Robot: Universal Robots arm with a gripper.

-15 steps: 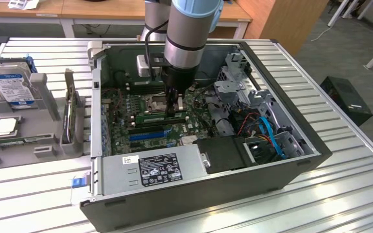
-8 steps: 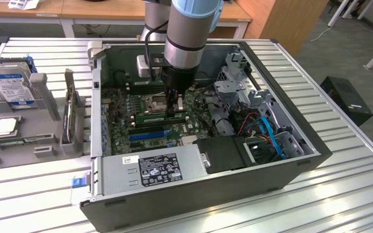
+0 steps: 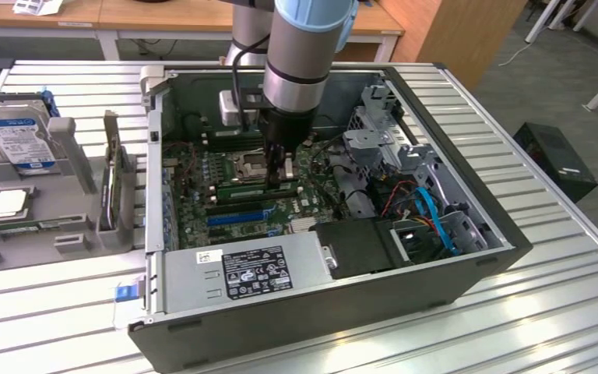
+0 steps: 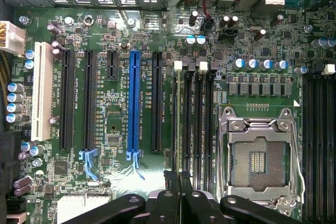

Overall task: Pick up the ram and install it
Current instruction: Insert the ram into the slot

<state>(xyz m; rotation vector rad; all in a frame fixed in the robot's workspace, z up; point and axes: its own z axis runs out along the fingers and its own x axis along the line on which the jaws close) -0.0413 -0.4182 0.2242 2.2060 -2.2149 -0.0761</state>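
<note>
"Green ram [image 3: 239, 189]: where?"
"On edge along the memory slots [image 4: 187, 119], beside the processor socket [image 4: 258, 156]. Gripper [image 4: 178, 179] at it, jaws pressed together; pinching or only touching, cannot tell."
"Handling?"
"Likely light, stiff, fragile. Grip the long top edge, clear of chips and contacts."

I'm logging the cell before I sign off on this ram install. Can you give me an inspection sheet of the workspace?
Surface: slatted metal table, open PC case on it.
Job's things: ram, green stick along the memory slots at the tip of the tool; seating unclear.
Clutter: grey fixture holding hard drive, upright card.
Grippers: tool shut, beside CPU socket.
Cables: red and blue cables in the case.
Surroundings: wooden desks, black box on floor.
</note>
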